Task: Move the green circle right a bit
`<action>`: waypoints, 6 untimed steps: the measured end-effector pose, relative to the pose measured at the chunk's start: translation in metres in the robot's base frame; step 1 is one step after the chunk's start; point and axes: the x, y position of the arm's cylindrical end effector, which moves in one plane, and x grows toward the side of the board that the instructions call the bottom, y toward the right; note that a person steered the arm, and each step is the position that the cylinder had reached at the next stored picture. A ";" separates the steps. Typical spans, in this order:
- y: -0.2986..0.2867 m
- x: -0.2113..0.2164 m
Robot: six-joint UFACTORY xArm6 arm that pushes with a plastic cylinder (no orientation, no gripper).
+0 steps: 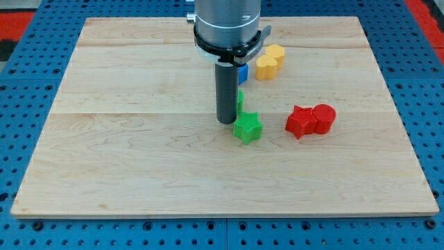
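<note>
- Camera view: pale wooden board surface [139, 139] resting on a blue perforated base [416, 104].
- The arm carries no jaws, so there is no clenched or released state to record; it ends in a dark straight rod, with my tip [227, 122] on the surface near the board's centre.
- Green circle block [241, 98]: only a sliver shows at the rod's right edge, so its shape cannot be confirmed.
- Green star-shaped block [248, 128]: just right of my tip, apparently touching.
- Blue block [243, 72]: mostly hidden behind the rod, toward the top edge.
- Two yellow blocks [270, 62]: touching, near the top edge.
- Red star-shaped block [300, 121] and red cylinder block [324, 117]: touching, toward the right edge.
</note>
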 end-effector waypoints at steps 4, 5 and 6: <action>-0.045 -0.022; -0.071 -0.022; -0.076 -0.026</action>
